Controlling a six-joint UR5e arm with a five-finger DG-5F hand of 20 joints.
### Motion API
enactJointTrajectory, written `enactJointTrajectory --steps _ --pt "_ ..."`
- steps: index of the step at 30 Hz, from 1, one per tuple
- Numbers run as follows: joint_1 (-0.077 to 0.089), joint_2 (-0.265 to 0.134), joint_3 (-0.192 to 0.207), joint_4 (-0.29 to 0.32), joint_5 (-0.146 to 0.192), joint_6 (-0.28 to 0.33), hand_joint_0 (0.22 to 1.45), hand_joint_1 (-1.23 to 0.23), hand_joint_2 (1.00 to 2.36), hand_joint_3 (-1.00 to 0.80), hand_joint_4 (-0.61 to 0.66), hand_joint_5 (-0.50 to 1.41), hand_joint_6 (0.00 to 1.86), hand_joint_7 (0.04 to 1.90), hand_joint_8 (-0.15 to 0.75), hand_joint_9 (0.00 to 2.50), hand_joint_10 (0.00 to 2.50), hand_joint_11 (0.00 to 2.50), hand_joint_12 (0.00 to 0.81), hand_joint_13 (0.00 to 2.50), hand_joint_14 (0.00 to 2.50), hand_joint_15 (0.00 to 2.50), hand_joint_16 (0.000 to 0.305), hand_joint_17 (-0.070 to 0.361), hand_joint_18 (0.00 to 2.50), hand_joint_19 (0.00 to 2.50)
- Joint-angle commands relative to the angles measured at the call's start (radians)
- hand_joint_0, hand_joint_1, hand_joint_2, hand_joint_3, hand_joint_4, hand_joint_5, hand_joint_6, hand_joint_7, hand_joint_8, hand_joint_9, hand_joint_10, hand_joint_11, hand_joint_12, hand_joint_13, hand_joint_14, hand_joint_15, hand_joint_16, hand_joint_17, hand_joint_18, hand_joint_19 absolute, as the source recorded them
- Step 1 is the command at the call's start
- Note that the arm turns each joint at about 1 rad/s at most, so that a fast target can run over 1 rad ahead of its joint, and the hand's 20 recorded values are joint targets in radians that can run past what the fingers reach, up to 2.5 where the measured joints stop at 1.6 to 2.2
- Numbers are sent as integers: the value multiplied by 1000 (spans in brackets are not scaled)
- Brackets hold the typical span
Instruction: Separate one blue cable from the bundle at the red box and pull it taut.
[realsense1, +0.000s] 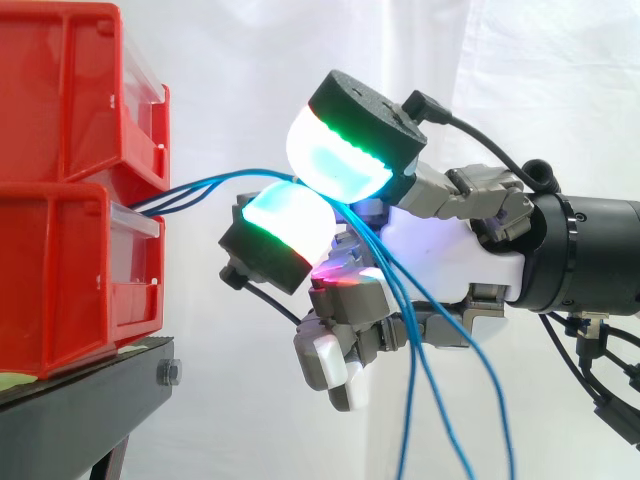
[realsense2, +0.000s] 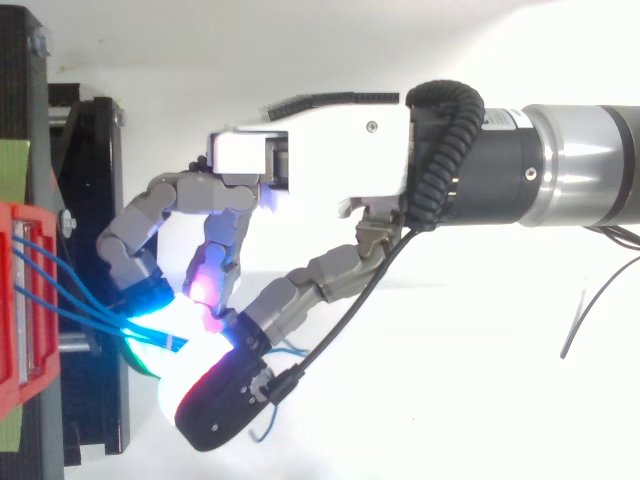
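There are two red bins, an upper one (realsense1: 70, 90) and a lower one (realsense1: 70, 280). There are three blue cables (realsense1: 200, 187), as far as the strands can be told apart. There is one robot hand (realsense1: 440, 245) and one black stand (realsense1: 90, 400).

Red bins (realsense1: 70, 270) block the left; blue cables (realsense1: 190, 190) cross the open gap before the hand (realsense1: 440, 240)

Lab test rig: red bins (realsense1: 62, 250) on black stand (realsense1: 85, 405) before white curtain (realsense1: 235, 70).
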Motion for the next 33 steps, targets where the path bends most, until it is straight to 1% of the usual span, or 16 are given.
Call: enactJointTrajectory --steps 1,5,6,8,9,14,15,16,17,19,22,24,27,28,31,33 --pt "0 1 0 -4 0 0 745 -847 1000 -500 -125 -142 935 1383 392 1287 23 1007 402 1112 24 604 46 104 1071 593" --pt "1 -1 0 -13 0 0 668 -924 1000 -500 -13 -106 928 1320 399 1401 27 1062 395 1173 26 660 45 101 1115 622" --pt "1 -1 0 -17 0 0 621 -957 1000 -500 30 -98 925 1280 399 1415 28 1067 395 1190 24 667 45 101 1133 638" --pt "1 1 0 -19 0 0 592 -967 1000 -500 44 -90 921 1266 400 1448 27 1069 402 1216 26 680 45 102 1151 641" --pt "1 1 0 -19 0 0 555 -970 1000 -500 48 -86 919 1248 406 1473 28 1070 405 1230 26 678 47 105 1172 648" --pt "1 -1 0 -19 0 0 454 -935 1000 -500 44 -72 914 1149 425 1516 27 1061 434 1272 24 673 53 119 1245 625" --pt "1 1 0 -20 0 0 416 -911 1000 -500 45 -68 912 1118 437 1532 24 1054 454 1289 22 675 56 127 1279 608" --pt "1 1 0 -23 -2 2 414 -909 1000 -500 48 -68 906 1134 439 1532 24 1053 458 1290 24 669 57 127 1280 614" --pt "0 -1 0 -25 -3 2 398 -889 1000 -500 55 -67 898 1129 440 1537 23 1052 461 1292 22 663 59 132 1293 606" --pt "0 1 2 -31 -8 3 379 -792 1000 -500 64 -65 890 1112 448 1540 24 1041 477 1300 20 656 62 140 1313 600" --pt "0 1 11 -50 -18 5 405 -667 1000 -500 82 -68 876 1111 443 1535 23 1036 472 1284 22 658 61 138 1294 619" --pt "-2 1 28 -68 -20 3 438 -602 1000 -500 86 -72 869 1127 428 1523 23 1033 460 1270 22 658 59 132 1263 640" --pt "-3 -1 39 -82 -20 2 500 -554 1000 -500 80 -78 867 1145 403 1497 26 1031 439 1245 24 669 54 121 1206 680" --pt "-3 1 40 -85 -21 2 547 -575 1000 -500 78 -81 866 1168 396 1485 27 1043 428 1233 25 685 51 114 1174 697" --pt "-2 -1 42 -91 -21 2 601 -665 1000 -495 68 -86 862 1209 388 1477 27 1054 422 1231 23 696 49 110 1154 713" --pt "-3 1 43 -91 -23 2 611 -721 1008 -405 83 -92 865 1264 397 1461 28 1063 422 1226 26 696 49 111 1151 706"
